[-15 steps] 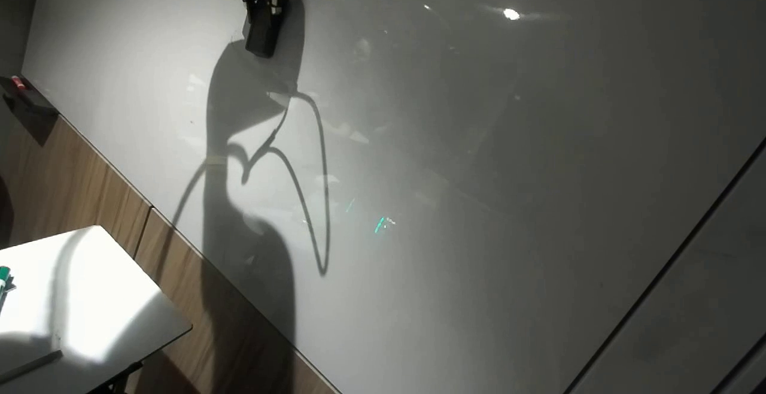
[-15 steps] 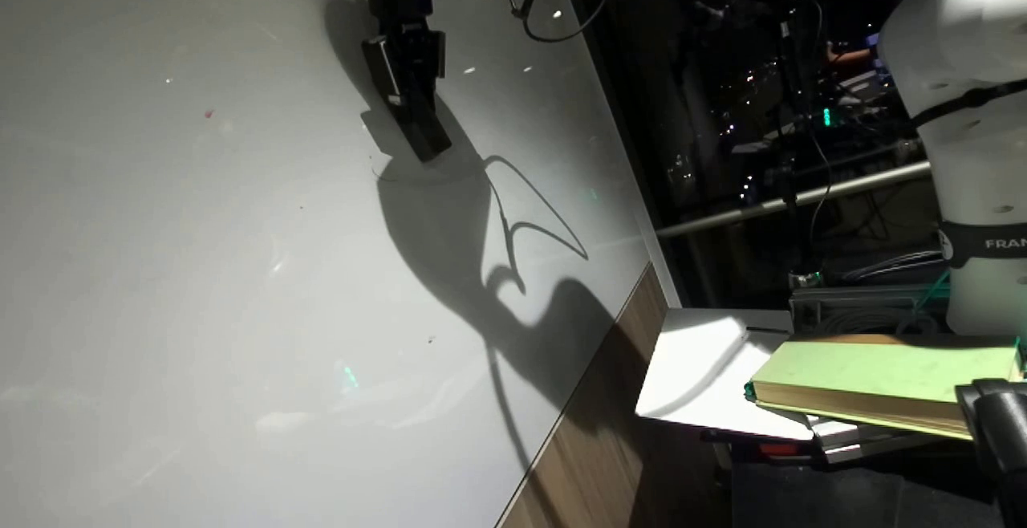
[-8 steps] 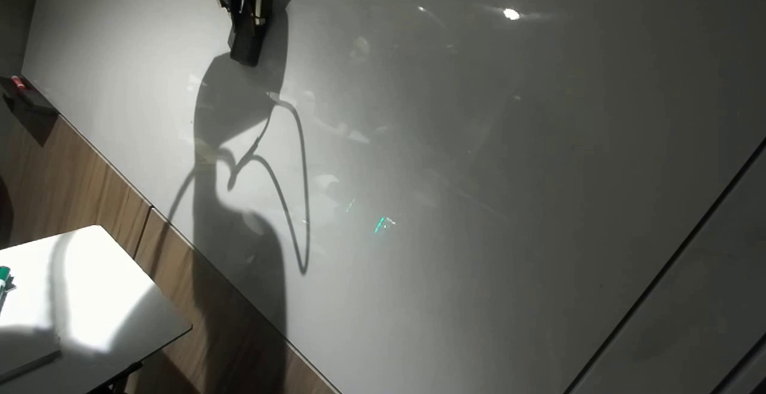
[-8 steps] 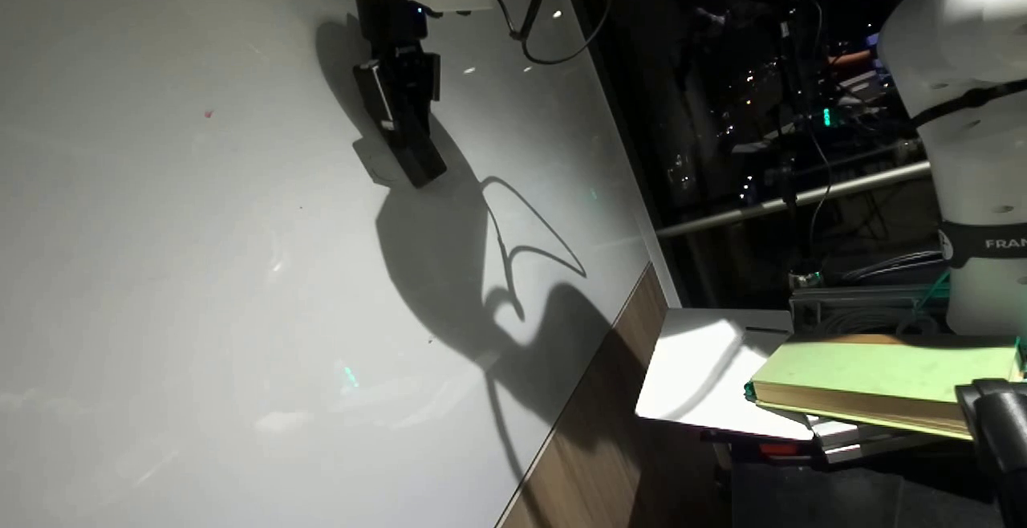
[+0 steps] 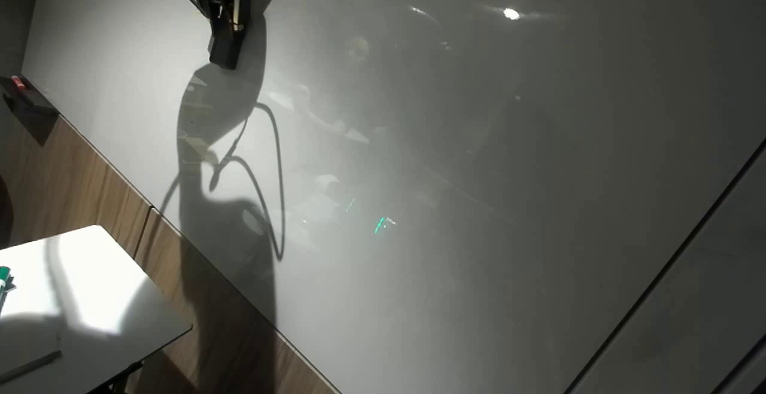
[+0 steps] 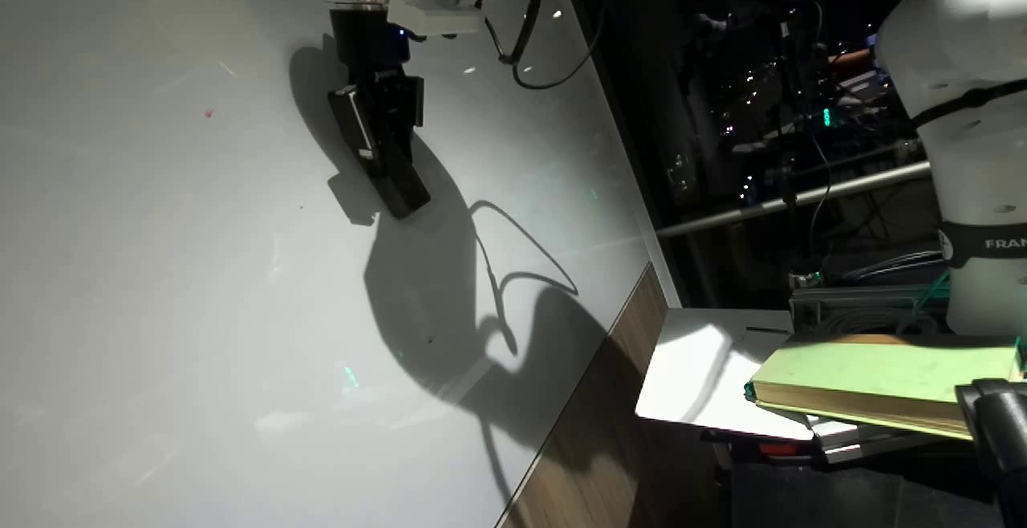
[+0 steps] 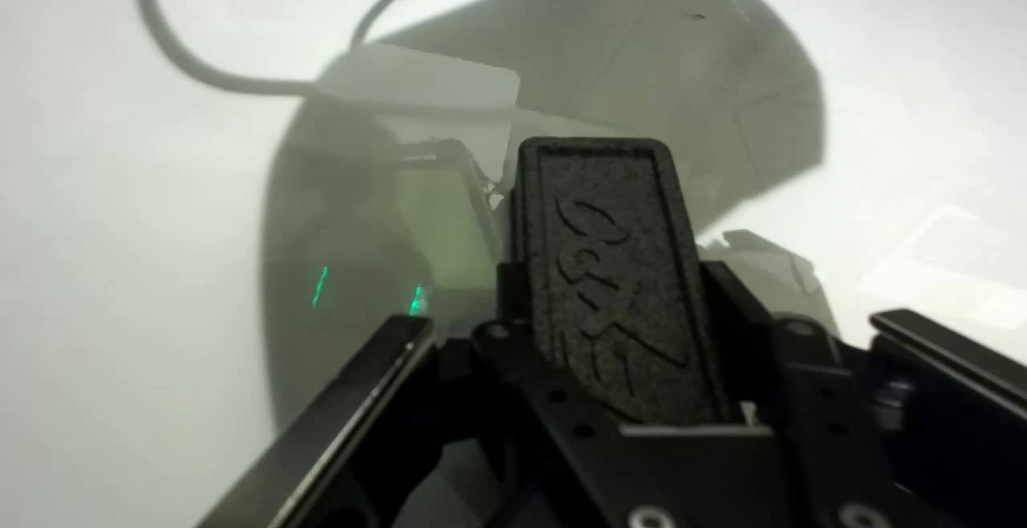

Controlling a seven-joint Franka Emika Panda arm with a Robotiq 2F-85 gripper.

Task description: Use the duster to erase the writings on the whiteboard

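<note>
Glossy whiteboard (image 5: 538,172) fills the background. Toward five o'clock in the wrist view, the claw (image 7: 614,295) grips the black duster (image 7: 610,263) by its sides; board contact is unclear. Best press it flat, then sweep toward one o'clock over the dark mark (image 7: 693,16).

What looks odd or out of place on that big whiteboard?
In an exterior view, a small red mark stands out by its colour on the whiteboard. The green streaks look odd too; they may be reflections, not writing. Nothing looks spilled or damaged.
</note>
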